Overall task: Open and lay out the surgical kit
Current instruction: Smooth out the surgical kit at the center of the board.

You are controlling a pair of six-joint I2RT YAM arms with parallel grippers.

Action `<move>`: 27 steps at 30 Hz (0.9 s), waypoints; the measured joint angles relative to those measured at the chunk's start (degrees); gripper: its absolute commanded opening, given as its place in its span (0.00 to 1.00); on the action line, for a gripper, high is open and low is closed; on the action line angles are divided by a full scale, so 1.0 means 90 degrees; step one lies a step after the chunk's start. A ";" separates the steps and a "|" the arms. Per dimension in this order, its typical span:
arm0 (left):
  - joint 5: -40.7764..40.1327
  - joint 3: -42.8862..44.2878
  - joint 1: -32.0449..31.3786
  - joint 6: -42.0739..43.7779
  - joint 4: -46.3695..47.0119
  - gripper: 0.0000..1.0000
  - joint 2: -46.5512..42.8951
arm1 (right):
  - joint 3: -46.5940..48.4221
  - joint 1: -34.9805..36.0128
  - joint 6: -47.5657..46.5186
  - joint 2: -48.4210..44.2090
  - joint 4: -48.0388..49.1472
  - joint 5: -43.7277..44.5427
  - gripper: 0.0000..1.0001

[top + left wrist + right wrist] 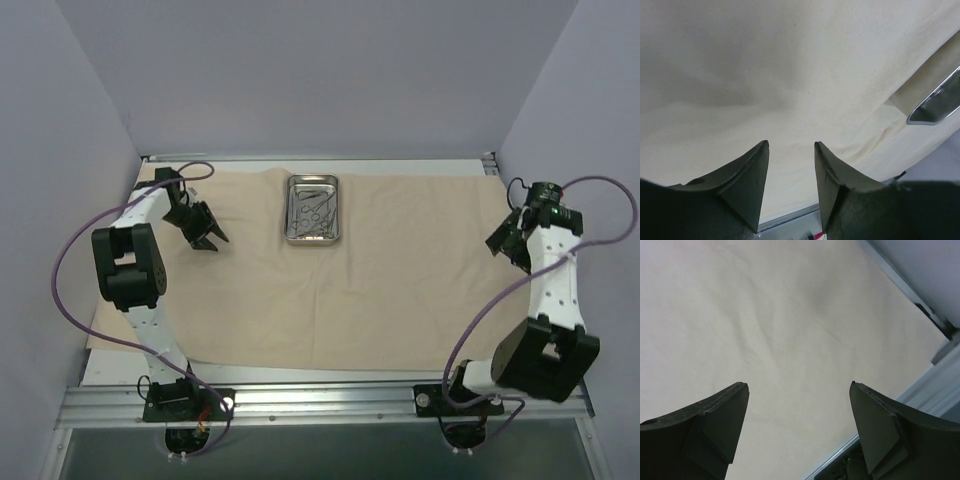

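The beige cloth wrap point(380, 290) lies spread flat as a large sheet over the table. The shiny steel tray point(313, 208) sits on it at the back centre, with several ring-handled instruments point(316, 211) piled inside. My left gripper point(212, 241) is open and empty above the cloth's left part, left of the tray; its wrist view shows cloth point(790, 75) and a tray corner point(936, 104). My right gripper point(500, 247) is open and empty above the cloth's right edge; its wrist view shows bare cloth point(765, 320) and a metal rail.
Purple-grey walls close in the left, back and right sides. Metal rails run along the table's front edge point(330, 395) and back edge point(400, 158). Purple cables loop off both arms.
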 measured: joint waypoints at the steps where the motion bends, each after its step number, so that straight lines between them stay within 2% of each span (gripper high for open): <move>1: -0.0075 0.0121 0.0000 0.0039 -0.0056 0.54 0.0027 | 0.0148 0.0134 -0.0087 0.0376 0.0117 -0.0058 0.86; 2: -0.0155 0.0233 -0.0002 0.0075 -0.0090 0.58 0.0044 | 0.0325 0.0296 -0.0165 0.0777 0.0192 -0.0085 0.87; 5: -0.0478 0.0471 -0.0034 0.0221 -0.0221 0.61 0.0046 | 0.1076 0.0894 -0.0413 0.2028 0.0367 -0.0138 0.89; 10: -0.1234 0.0653 -0.0143 0.0563 -0.0493 0.61 0.0151 | 0.1999 0.1649 -0.0782 0.3638 0.0665 -0.0180 0.91; 18: -0.2358 0.1018 -0.0197 0.0930 -0.1061 0.57 0.0811 | 0.3021 0.2130 -0.1124 0.5071 0.1032 0.0036 0.93; 27: -0.2344 0.1069 -0.0165 0.0741 -0.1307 0.56 0.1083 | 0.3636 0.2254 -0.1311 0.6188 0.1520 0.0357 0.93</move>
